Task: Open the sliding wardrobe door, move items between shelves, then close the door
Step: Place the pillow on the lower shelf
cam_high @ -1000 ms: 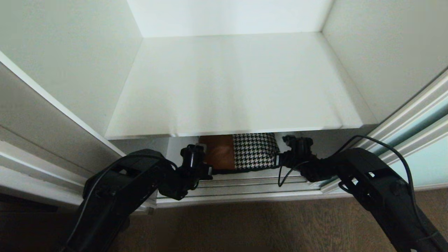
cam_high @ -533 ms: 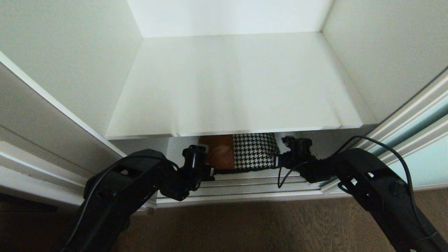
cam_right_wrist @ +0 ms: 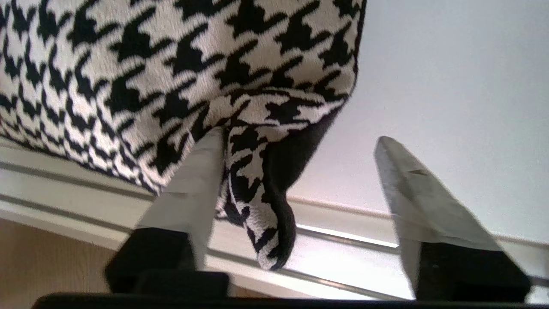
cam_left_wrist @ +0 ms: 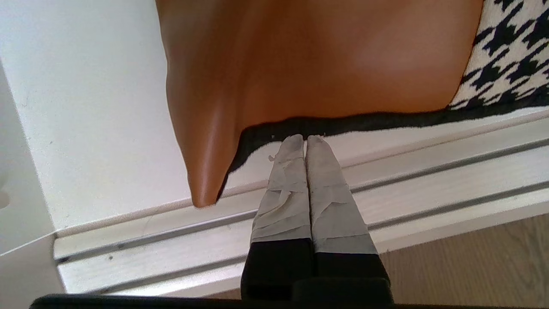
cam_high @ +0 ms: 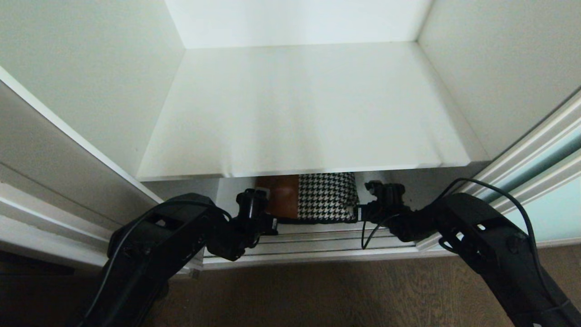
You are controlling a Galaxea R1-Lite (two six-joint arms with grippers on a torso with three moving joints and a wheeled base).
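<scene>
From my head cam the upper shelf hides most of the cushion; I can't see either gripper's fingers there.

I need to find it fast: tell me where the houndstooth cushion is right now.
In the head view the cushion lies low in the wardrobe under the white shelf, between the left gripper and the right gripper.

I see cushion on bottom board, under shelf, just behind door track. My left gripper at its left front corner, right gripper straddling its right front corner. Door off to right.
</scene>
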